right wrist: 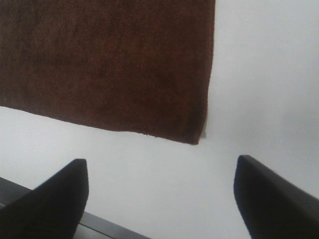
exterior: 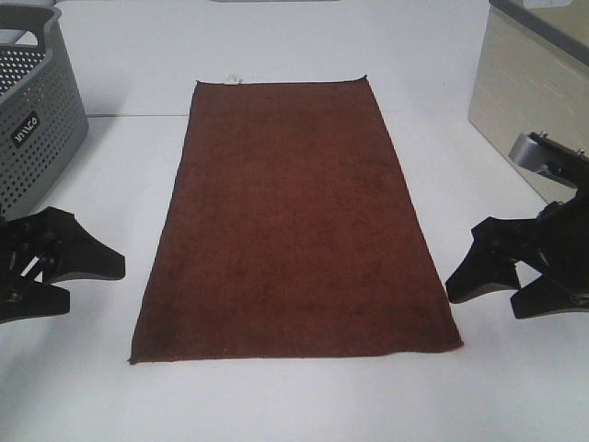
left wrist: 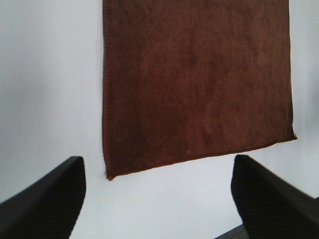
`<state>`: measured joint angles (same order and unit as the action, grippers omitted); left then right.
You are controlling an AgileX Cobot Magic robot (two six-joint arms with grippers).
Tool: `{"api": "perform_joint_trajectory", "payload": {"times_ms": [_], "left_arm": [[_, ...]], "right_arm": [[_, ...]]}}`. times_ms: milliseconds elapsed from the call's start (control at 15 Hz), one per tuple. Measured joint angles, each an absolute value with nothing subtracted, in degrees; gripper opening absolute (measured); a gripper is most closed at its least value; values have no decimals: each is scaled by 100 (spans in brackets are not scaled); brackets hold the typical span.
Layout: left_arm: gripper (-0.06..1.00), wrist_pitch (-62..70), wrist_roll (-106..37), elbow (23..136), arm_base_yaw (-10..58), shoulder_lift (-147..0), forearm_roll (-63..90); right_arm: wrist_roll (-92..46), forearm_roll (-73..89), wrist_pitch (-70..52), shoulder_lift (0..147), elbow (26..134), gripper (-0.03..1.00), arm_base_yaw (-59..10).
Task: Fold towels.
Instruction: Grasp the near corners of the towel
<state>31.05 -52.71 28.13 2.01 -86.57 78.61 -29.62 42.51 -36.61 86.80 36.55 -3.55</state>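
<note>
**Open grippers move in toward the near corners of a flat towel**

The left gripper (exterior: 92, 284) and the right gripper (exterior: 480, 299) sit closest to the camera, one on each side of the towel's near short hem. Both have their jaws spread wide and hold nothing. Each sits just outside a near corner, with bare table (exterior: 515, 387) between it and the cloth. This symmetric stance looks chosen so that both corners can be pinched at once and the hem carried over evenly.

The left wrist view shows the left near corner (left wrist: 108, 175) ahead of the open fingers. The right wrist view shows the right near corner (right wrist: 194, 139) the same way.

The towel (exterior: 294, 221) is dark reddish-brown. It lies in one unfolded layer in the middle of the table, long side running away from the robot. Its white tag (exterior: 234, 80) is on the far hem. No fold has been made yet.

A grey perforated basket (exterior: 32, 120) stands at the far left and a beige box (exterior: 525, 101) at the far right, both clear of the cloth.
</note>
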Motion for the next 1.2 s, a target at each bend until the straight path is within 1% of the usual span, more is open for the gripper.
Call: {"api": "perform_joint_trajectory", "payload": {"times_ms": [400, 667, 1000, 1067, 1133, 1200], "left_arm": [[76, 3151, -6790, 2830, 201, -9826, 9248], [76, 3426, -7265, 3054, 218, -10376, 9545], [71, 3581, -7282, 3661, 854, -11081, 9597], [70, 3621, -7259, 3787, 934, -11173, 9626], [66, 3633, -7219, 3885, 951, -11253, 9631], [58, 3575, -7196, 3930, 951, -11299, 9631]], "right_arm": [[-4458, 5649, -3340, 9769, 3667, 76, -355], [-4933, 6102, -3249, 10273, 3782, 75, -355], [-5013, 6366, -3432, 10703, 4125, 73, -355], [-5013, 6383, -3484, 10772, 4200, 71, -355], [-5019, 6383, -3507, 10817, 4234, 67, -355], [-5019, 6377, -3512, 10852, 4263, 62, -355]]}}
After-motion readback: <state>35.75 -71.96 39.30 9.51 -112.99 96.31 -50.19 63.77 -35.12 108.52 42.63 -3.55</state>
